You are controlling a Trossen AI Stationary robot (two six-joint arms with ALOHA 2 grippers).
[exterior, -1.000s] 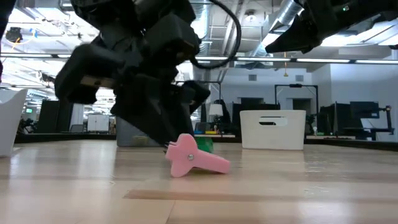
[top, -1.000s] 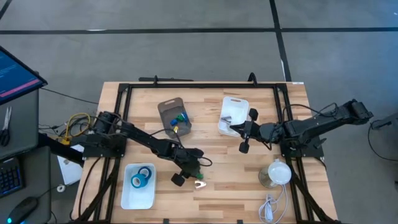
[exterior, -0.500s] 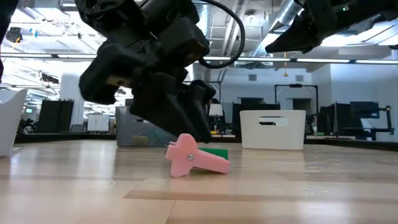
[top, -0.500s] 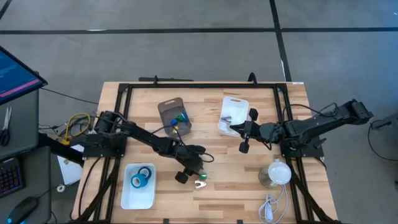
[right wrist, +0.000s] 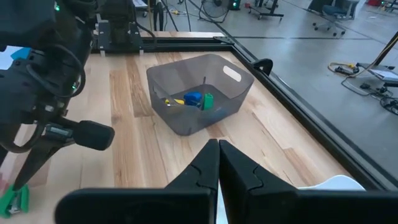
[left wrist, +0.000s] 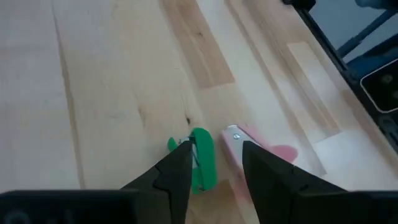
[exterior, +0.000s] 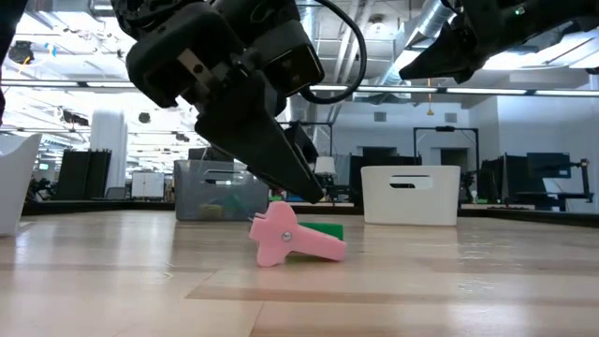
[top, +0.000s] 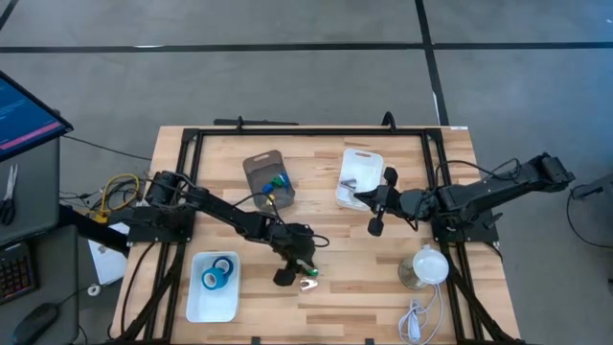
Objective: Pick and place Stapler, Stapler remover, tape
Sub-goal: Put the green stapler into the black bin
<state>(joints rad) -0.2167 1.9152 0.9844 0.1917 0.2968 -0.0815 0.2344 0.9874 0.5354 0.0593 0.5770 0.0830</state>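
Observation:
A small green stapler (left wrist: 203, 163) lies flat on the wooden table, and a pink staple remover (left wrist: 249, 139) rests close beside it (exterior: 285, 236). My left gripper (left wrist: 214, 149) is open and points down at a slant over them (top: 305, 268). One fingertip is over the stapler and the other over the staple remover; no touch shows. Two blue tape rolls (top: 216, 275) lie in a white tray (top: 196, 299) near the table's near-left corner. My right gripper (right wrist: 217, 146) is shut and hangs in the air by the white bin (top: 364, 158).
A grey bin (top: 254, 165) holding small coloured items stands at the far middle (right wrist: 199, 68), with the white bin (exterior: 412, 197) to its right. A pale round object (top: 427, 266) and a white cable (top: 414, 321) lie near the right edge. Bare wood surrounds the stapler.
My left gripper has risen a little and tipped to a greater slant over the stapler. The green stapler now lies flat, closer to the staple remover than a second ago.

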